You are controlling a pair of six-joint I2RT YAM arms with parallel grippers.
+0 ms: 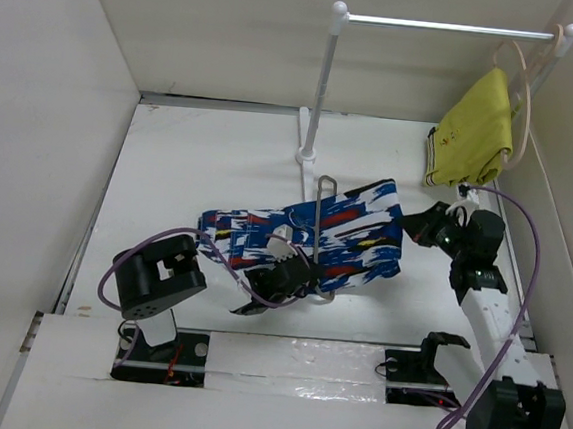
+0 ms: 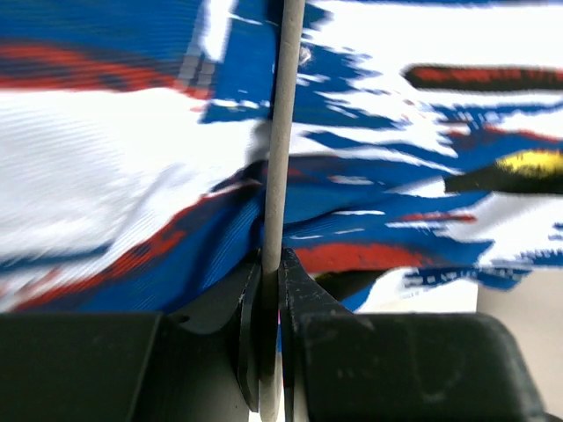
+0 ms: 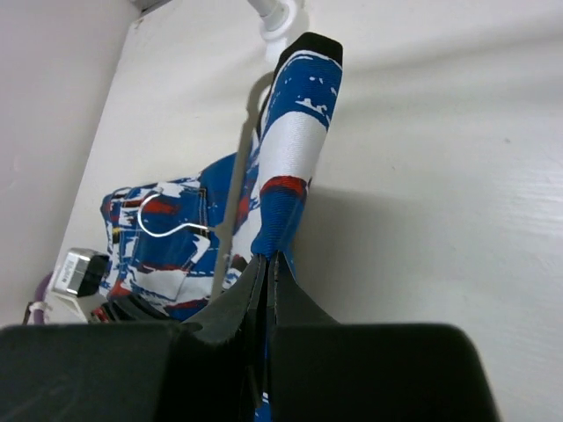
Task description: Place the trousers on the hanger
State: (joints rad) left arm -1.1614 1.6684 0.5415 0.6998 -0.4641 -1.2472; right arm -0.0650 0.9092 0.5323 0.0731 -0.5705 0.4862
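Note:
The blue-and-white print trousers (image 1: pixel 350 235) lie bunched in the middle of the table. The thin grey hanger (image 1: pixel 317 227) crosses them edge-on, its hook (image 1: pixel 326 295) toward the left. My left gripper (image 1: pixel 284 267) is shut on the hanger's rod (image 2: pixel 283 132), with printed fabric (image 2: pixel 114 158) filling the view behind it. My right gripper (image 1: pixel 418 226) is at the trousers' right edge, shut on a fold of the fabric (image 3: pixel 295 149), which rises taut from the jaws. The right wrist view also shows the hanger rod (image 3: pixel 230 220) and its wire hook (image 3: pixel 163 220).
A white rack stands at the back, with its post (image 1: pixel 321 87) behind the trousers and its bar (image 1: pixel 443 27) running right. A plain yellow garment (image 1: pixel 474 131) hangs there on a pale beige hanger (image 1: pixel 525 75). White walls close in on the left, back and right.

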